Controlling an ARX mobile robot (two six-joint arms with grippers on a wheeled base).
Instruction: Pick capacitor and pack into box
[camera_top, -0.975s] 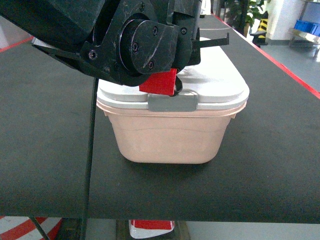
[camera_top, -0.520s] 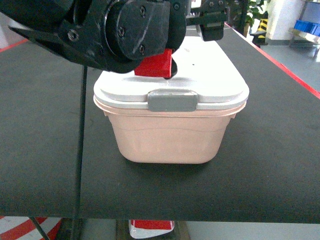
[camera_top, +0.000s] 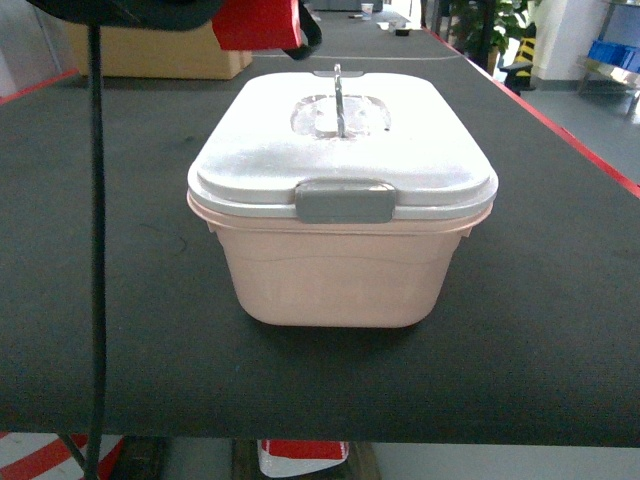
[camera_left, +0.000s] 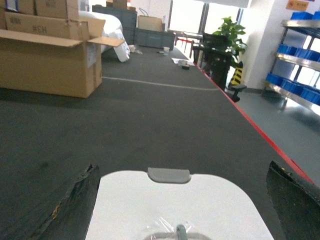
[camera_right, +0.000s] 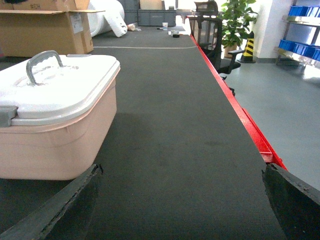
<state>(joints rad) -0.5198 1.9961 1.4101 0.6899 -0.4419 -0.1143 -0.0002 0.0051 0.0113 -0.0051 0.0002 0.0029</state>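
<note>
**Lid shut, both end effectors empty, no capacitor in sight**

My left end effector (camera_left: 182, 168) hangs over the box (camera_top: 335, 275). Its fingers (camera_left: 75, 210) are spread wide, one either side of the white lid (camera_left: 170, 205), w/ nothing between them. The wrist cam looks along the lid toward the far grey clasp (camera_left: 169, 175). The handle (camera_left: 180, 233) sits at the bottom edge of that view, so I judge I'm lined up above the lid, prob. backing away after letting go of the handle. From the head cam only my left arm (camera_top: 150, 8) shows, high at top left, w/ its cable (camera_top: 96, 250) dangling in front of the tabletop (camera_top: 560, 300).

My right end effector (camera_right: 182, 168) is also wide and empty. It's low over the tabletop, well right of the box, which shows at the left of its cam. I read that as parked out of the way, not working.

The box stands upright mid-tabletop. Lid is seated on the rim, the near clasp (camera_top: 344, 201) lies flat against it and the handle is upright on top. Packing can't happen while it's closed, but the lid looks to have just been shut and my left arm is withdrawing.

Capacitor: not visible in any view. Can't tell where it is; could be inside the box or outside the frames. A cardboard carton (camera_left: 50, 60) sits far back on the left, not part of the job.
</note>
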